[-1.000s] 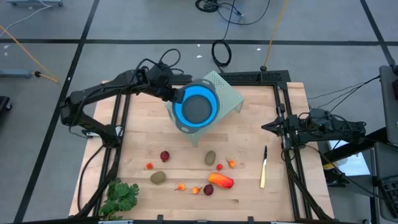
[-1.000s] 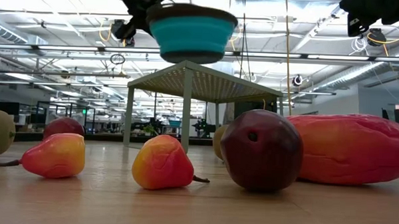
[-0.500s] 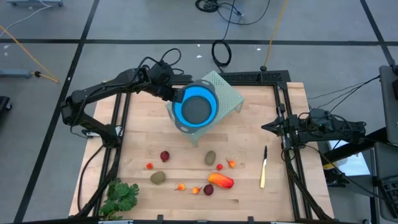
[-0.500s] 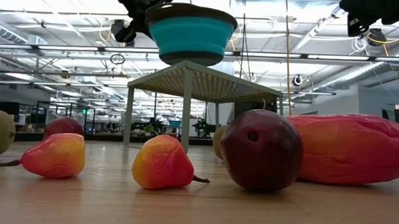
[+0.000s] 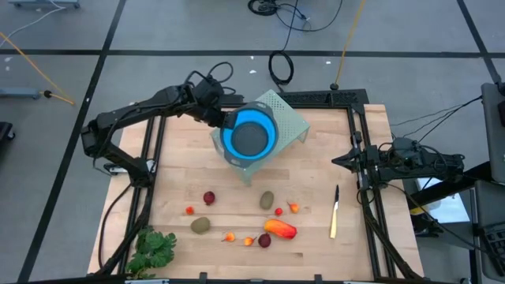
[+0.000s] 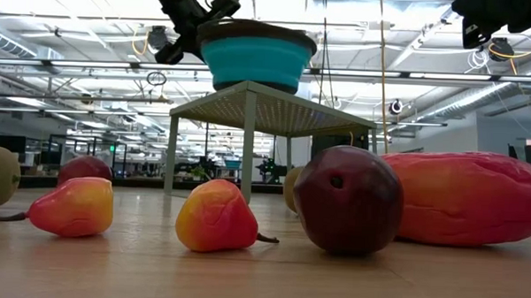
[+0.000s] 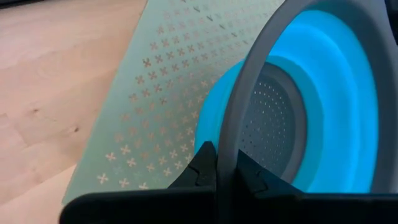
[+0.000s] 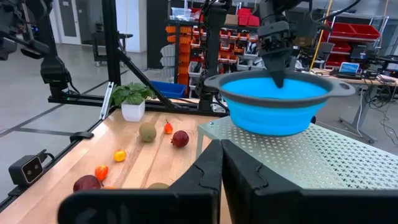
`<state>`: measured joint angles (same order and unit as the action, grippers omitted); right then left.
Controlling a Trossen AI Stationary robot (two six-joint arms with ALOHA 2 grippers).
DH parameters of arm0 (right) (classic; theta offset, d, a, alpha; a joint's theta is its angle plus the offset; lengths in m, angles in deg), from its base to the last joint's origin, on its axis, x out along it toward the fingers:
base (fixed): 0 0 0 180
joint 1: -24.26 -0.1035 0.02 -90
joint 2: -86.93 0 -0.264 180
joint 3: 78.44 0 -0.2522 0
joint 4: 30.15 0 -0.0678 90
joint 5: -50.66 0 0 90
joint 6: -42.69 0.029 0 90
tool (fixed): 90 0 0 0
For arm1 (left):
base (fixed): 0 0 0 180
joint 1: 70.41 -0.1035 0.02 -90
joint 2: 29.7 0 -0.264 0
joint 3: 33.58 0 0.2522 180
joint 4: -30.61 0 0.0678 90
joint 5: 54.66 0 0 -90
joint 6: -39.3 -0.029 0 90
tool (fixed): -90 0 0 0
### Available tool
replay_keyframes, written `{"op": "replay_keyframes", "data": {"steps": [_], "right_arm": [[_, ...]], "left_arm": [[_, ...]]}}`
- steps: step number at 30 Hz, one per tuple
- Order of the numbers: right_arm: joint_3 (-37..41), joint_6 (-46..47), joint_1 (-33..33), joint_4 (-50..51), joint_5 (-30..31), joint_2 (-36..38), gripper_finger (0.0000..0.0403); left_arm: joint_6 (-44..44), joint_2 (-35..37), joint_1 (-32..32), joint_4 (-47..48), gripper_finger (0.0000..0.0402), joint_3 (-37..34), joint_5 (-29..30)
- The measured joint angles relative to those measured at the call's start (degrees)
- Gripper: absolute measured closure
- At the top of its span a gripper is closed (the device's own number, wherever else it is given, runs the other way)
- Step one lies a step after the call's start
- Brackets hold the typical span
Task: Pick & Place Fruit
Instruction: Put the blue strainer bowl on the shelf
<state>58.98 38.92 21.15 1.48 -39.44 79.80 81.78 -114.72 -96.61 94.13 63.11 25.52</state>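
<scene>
Wooden table point(image 5: 316, 237) holds the fruit point(image 5: 268, 199), well apart from left end effector point(image 5: 224, 120).

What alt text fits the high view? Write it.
The left arm's fingers are shut on the rim of a blue collapsible bowl above a pale green perforated stand. Small toy fruit lie scattered on the wooden table.

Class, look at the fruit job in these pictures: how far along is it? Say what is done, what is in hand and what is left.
Done: no fruit has been placed; the bowl looks empty. In hand: the left gripper is shut on the bowl's rim, holding it over the small perforated stand. Left: all the fruit lies on the table and needs picking. The right gripper waits shut at the table's right edge.
</scene>
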Motion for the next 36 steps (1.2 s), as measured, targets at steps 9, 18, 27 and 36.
{"op": "replay_keyframes", "data": {"steps": [9, 18, 27, 36], "right_arm": [[0.0, 0.0, 0.0, 0.0, 0.0, 0.0, 0.0403], [0.0, 0.0, 0.0, 0.0, 0.0, 0.0, 0.0403], [0.0, 0.1, 0.0, 0.0, 0.0, 0.0, 0.0403], [0.0, 0.1, 0.0, 0.0, 0.0, 0.0, 0.0403]], "left_arm": [[0.5, -0.2, 0.0, 1.6, 0.0398, 0.0, 0.7], [1.0, -0.2, 0.0, 1.2, 0.0383, 0.0, 1.0], [1.4, -0.2, 0.0, 1.2, 0.0375, 0.1, 0.6], [1.4, -0.2, 0.0, 1.5, 0.0371, 0.1, 0.7]]}}
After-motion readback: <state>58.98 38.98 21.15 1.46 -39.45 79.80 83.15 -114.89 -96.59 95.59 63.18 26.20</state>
